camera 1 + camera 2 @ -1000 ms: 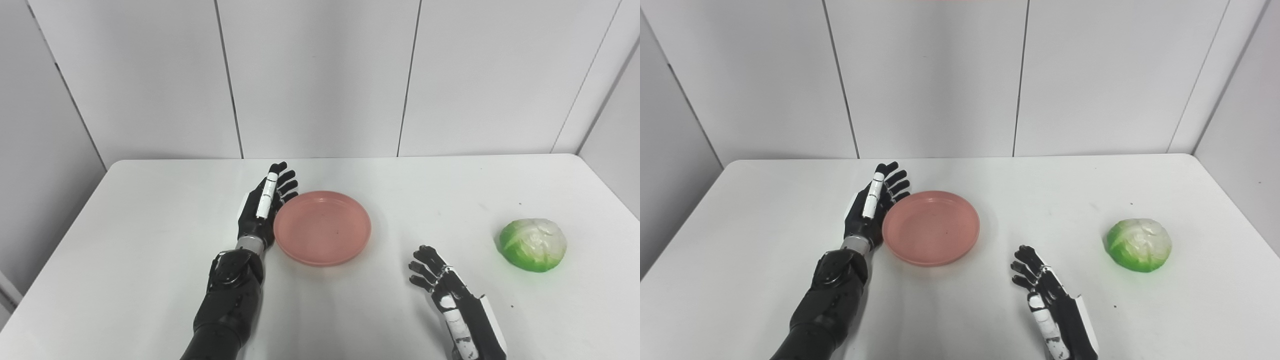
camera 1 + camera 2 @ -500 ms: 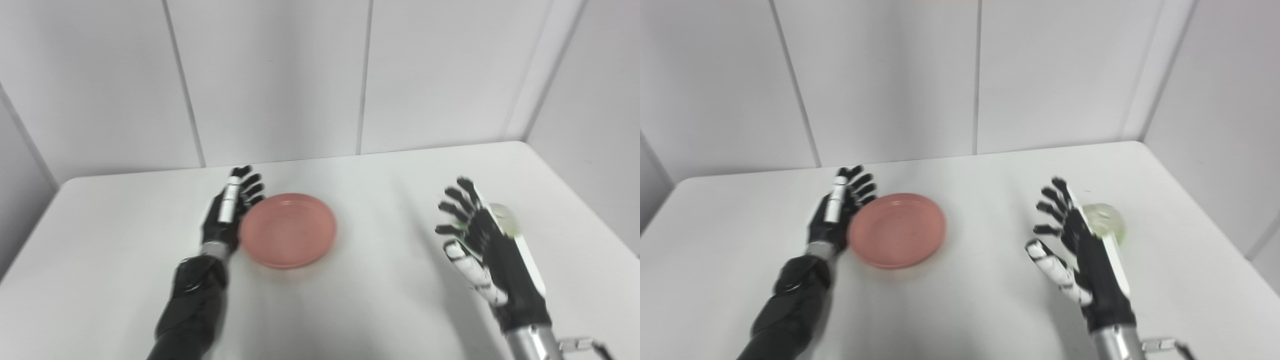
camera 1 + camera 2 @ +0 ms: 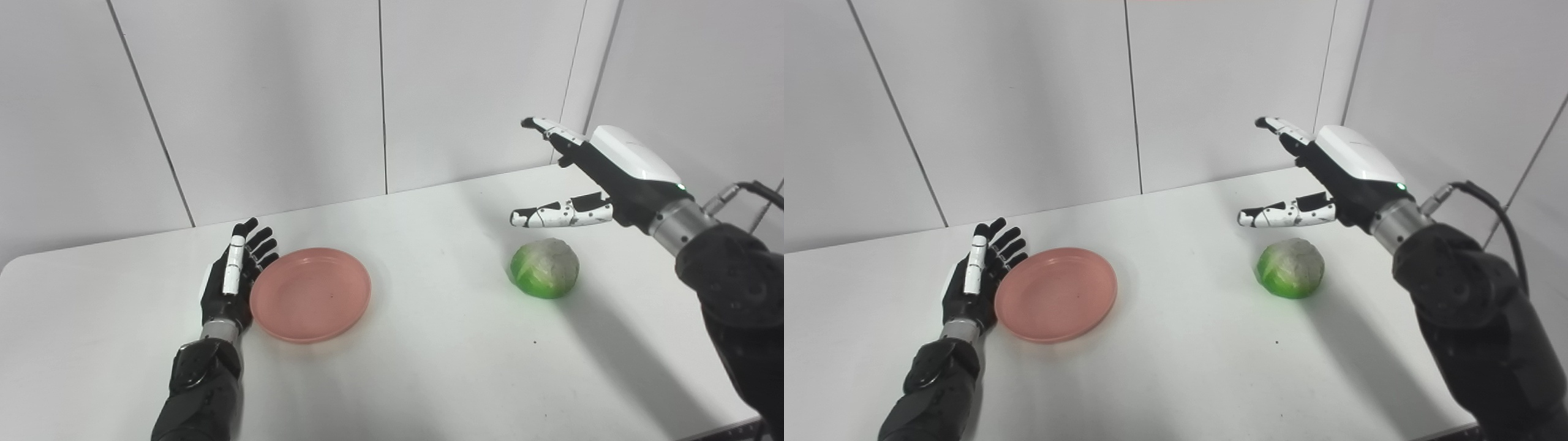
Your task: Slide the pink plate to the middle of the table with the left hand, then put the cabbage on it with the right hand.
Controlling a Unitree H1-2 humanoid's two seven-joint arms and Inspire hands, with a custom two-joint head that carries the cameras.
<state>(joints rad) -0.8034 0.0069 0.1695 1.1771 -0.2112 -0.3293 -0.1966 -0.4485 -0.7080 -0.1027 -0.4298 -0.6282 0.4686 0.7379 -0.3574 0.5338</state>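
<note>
Two hands spread open, left hand [image 3: 231, 278] edge-on against flat round pink plate [image 3: 310, 293], right hand [image 3: 597, 174] raised above squat green-and-white cabbage [image 3: 544, 267], pale side up, white table [image 3: 429, 355].

Right hand [image 3: 1338, 174] hovers spread above the cabbage [image 3: 1290, 267] — not touching it; left hand [image 3: 977, 275], fingers apart, lies against the pink plate [image 3: 1056, 294].

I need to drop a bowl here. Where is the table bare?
Bare: between the pink plate and the cabbage, and the near strip. Crowded: the plate's left rim, where the left robot hand rests. The right robot hand hovers above the cabbage.
</note>
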